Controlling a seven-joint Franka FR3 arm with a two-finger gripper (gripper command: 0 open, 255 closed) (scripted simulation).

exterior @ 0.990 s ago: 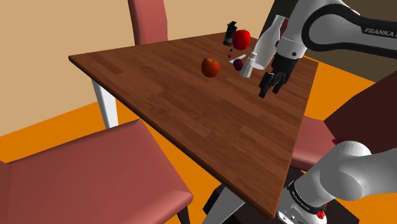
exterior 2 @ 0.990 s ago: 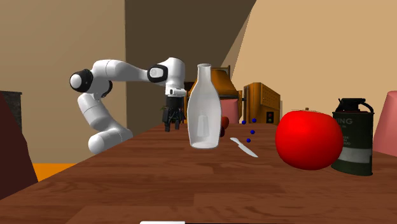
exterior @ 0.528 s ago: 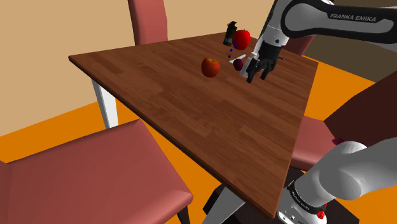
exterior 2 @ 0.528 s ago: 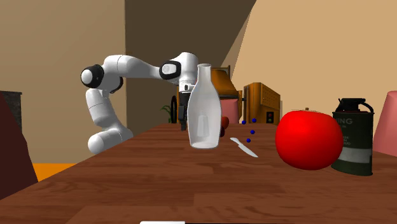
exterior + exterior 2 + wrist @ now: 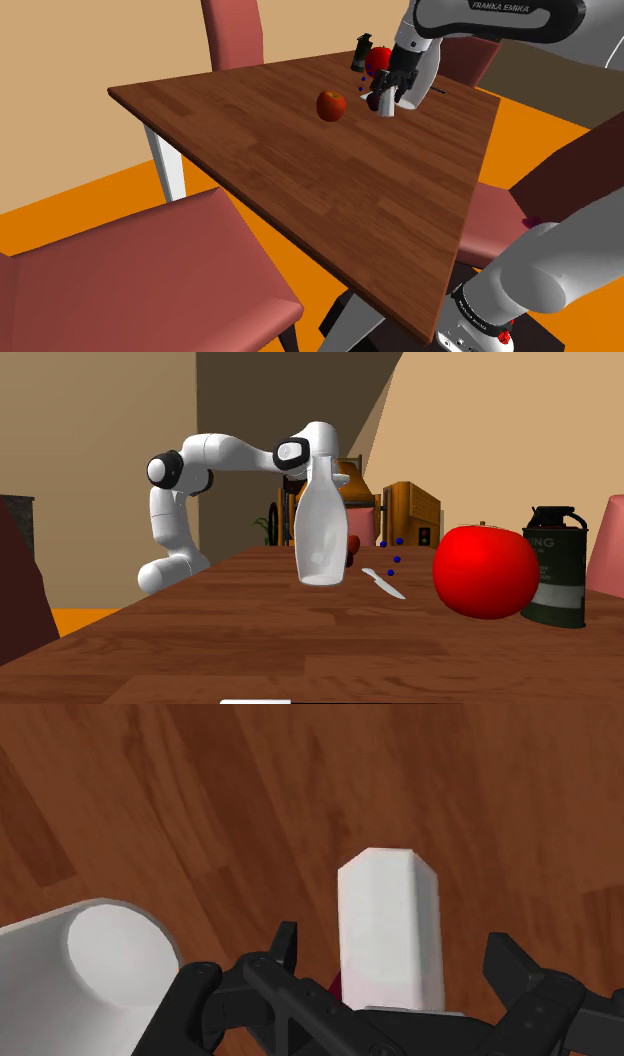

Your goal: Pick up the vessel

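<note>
A tall, pale, bottle-shaped vessel [image 5: 318,532] stands upright on the brown wooden table [image 5: 300,180]. Its round base shows just beside my hand in the wrist view. My black gripper [image 5: 384,96] hangs low over the table's far part, open. Its fingers [image 5: 285,949] stand on either side of a short white faceted block [image 5: 390,924] without touching it. The block [image 5: 388,108] stands next to a dark red plum [image 5: 373,101]. In the second exterior view my arm [image 5: 215,452] reaches in behind the vessel.
A small red apple [image 5: 331,105] lies towards the shoulder view's left of the gripper. A big red apple [image 5: 485,570], a black canister [image 5: 555,567] and a small white knife [image 5: 383,583] lie near the vessel. Red-cushioned chairs [image 5: 120,270] ring the table.
My gripper has travelled from above the table's nearer right side towards the far part, up to the vessel, and now straddles the white block. Nothing on the table has moved.
</note>
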